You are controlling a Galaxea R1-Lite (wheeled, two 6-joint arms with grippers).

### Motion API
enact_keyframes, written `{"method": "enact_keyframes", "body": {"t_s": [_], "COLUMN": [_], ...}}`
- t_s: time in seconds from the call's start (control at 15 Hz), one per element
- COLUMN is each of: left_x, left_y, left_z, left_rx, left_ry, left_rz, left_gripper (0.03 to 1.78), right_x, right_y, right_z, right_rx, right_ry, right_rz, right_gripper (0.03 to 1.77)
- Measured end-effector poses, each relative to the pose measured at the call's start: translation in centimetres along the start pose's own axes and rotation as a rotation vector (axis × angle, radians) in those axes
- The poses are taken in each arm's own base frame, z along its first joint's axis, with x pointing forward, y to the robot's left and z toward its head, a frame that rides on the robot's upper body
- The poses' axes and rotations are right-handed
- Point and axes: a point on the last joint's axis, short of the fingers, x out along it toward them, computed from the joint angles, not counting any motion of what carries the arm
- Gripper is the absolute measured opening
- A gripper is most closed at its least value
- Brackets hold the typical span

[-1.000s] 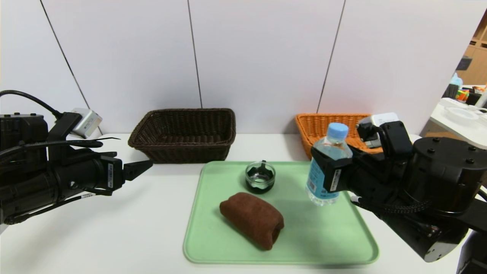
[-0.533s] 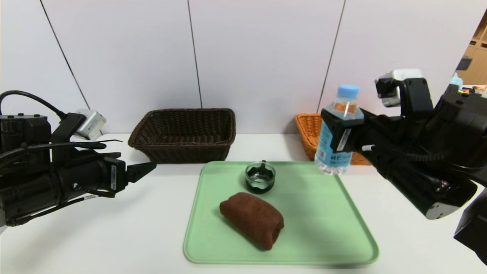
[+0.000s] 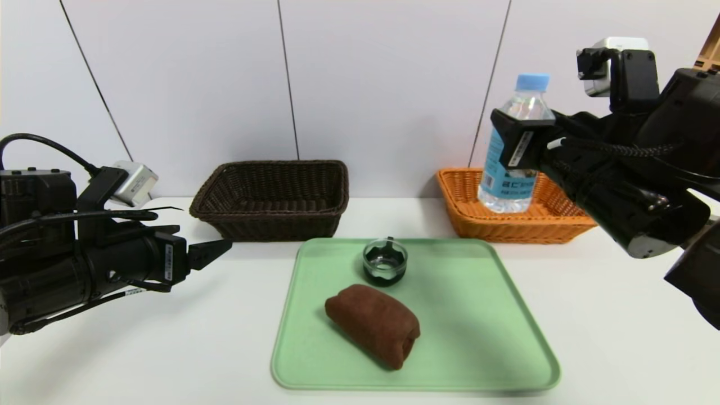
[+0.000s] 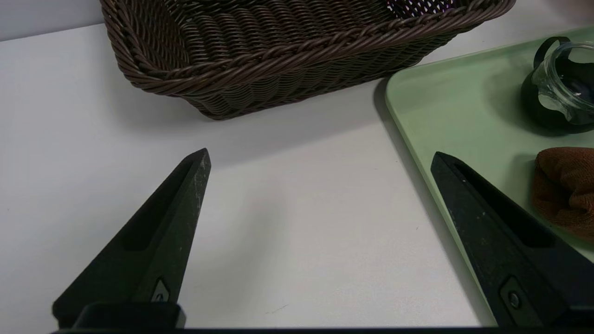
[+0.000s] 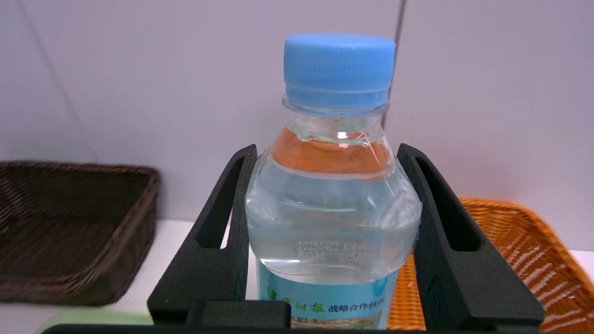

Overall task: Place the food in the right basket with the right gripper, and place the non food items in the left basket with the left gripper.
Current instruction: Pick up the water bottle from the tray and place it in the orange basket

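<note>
This looks most like a lab or test station, though the pictures do not settle which. Two black robot arms, the left (image 3: 112, 247) and the right (image 3: 630, 157), with exposed cables (image 3: 73, 216) and small boxes on their wrists, reach over a plain white table (image 3: 197, 349). Pale, seamed panels (image 3: 382, 84) stand behind it; at the far right is a sliver of wooden shelving (image 3: 710, 50).

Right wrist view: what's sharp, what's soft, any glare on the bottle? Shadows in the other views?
Right wrist view: clear plastic bottle with blue cap crisp, small bright glints at its neck; dark brown wicker basket soft. Left wrist view: faint shadow under that basket, darker band along the pale green tray's edge. Head view: soft shading on the white table by the left gripper.
</note>
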Motion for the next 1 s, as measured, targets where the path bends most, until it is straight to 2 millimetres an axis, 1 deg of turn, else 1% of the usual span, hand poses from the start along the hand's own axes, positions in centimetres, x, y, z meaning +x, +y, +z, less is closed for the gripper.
{"method": "enact_keyframes", "body": {"t_s": [0.13,0.27,0.8,1.0], "left_x": [0.0,0.0,0.3,0.7], "left_y": [0.0,0.0,0.0,0.1], "left_z": [0.0,0.0,-0.1,-0.3], "left_rx": [-0.002,-0.003,-0.005,-0.007], "left_ry": [0.0,0.0,0.0,-0.003], "left_rz": [0.0,0.0,0.0,0.0], "left_gripper": [1.69,1.69,1.69,1.69], "right_x": [1.3,2.9,8.9,10.9], "right_y": [-0.8,-1.7,-4.3,-4.9], "right_z": [0.1,-0.4,-4.7,-6.0], "right_rx": [-0.012,-0.027,-0.073,-0.084], "right_ry": [-0.012,-0.011,0.052,0.06], "right_rz": [-0.04,-0.077,-0.205,-0.233], "right_gripper": [0.95,0.95,0.95,0.95]}}
